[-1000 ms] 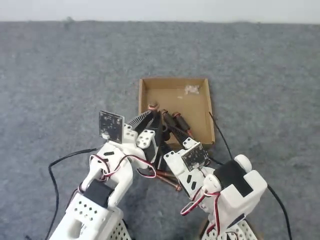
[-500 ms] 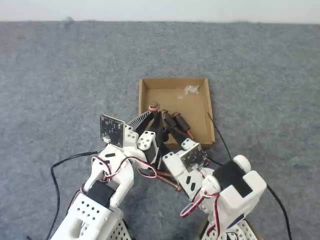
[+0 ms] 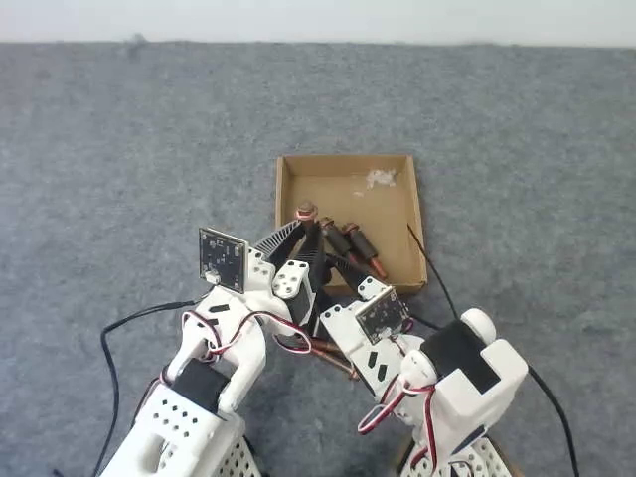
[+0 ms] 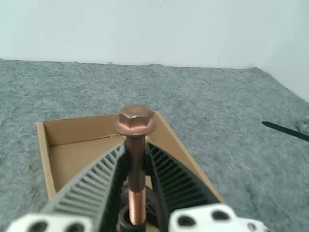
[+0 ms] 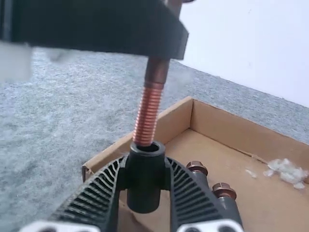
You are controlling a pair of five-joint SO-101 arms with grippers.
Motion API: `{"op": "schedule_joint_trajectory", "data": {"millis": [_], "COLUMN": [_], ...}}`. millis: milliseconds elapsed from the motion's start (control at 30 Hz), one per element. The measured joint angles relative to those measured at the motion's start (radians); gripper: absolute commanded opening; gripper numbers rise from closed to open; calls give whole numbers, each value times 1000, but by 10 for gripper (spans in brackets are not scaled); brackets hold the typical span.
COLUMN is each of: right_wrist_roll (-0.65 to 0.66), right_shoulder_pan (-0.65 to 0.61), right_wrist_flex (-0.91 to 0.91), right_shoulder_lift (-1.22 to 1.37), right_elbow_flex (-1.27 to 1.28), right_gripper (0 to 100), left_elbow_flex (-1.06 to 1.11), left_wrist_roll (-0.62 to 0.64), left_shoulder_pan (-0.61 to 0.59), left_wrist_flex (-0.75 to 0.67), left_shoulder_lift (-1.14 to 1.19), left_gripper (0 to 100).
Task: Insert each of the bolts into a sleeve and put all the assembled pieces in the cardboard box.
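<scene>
My left gripper [image 3: 307, 236] is shut on a copper bolt [image 3: 305, 212], held upright over the near edge of the cardboard box [image 3: 281, 189]. In the left wrist view the bolt [image 4: 135, 140] stands between the fingers with its hex head on top. Just below it, my right gripper [image 5: 145, 166] is shut on a black sleeve [image 5: 144, 181]. The bolt's threaded tip [image 5: 147, 121] enters the sleeve's top opening. In the high view my right gripper [image 3: 333, 263] sits at the box's near wall. Two assembled pieces [image 3: 355, 244] lie inside the box; their bolt heads [image 5: 197, 168] show beside the sleeve.
Copper bolts [image 3: 333, 354] lie on the grey carpet between the two arm bases. A white scrap [image 3: 381, 178] lies at the far end of the box. A black cable [image 3: 427, 263] runs past the box's right wall.
The left gripper has stayed in place, and the right arm has eased back a little. The bolt head stays in the same place.
</scene>
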Motion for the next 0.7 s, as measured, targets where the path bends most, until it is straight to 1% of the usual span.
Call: {"op": "schedule_joint_trajectory", "data": {"millis": [133,700], "right_wrist_roll": [2,2], "right_shoulder_pan": [0,-12], "right_wrist_flex": [-55,-54], "right_shoulder_lift": [2,0], "right_elbow_flex": [9,11], "right_gripper": [6,6], "left_elbow_flex": [18,26], "left_wrist_roll": [-2,-6], "left_shoulder_pan": [0,-2], "left_wrist_flex": [-37,-49], "left_shoulder_lift": [-2,-2], "left_gripper": [10,10]}}
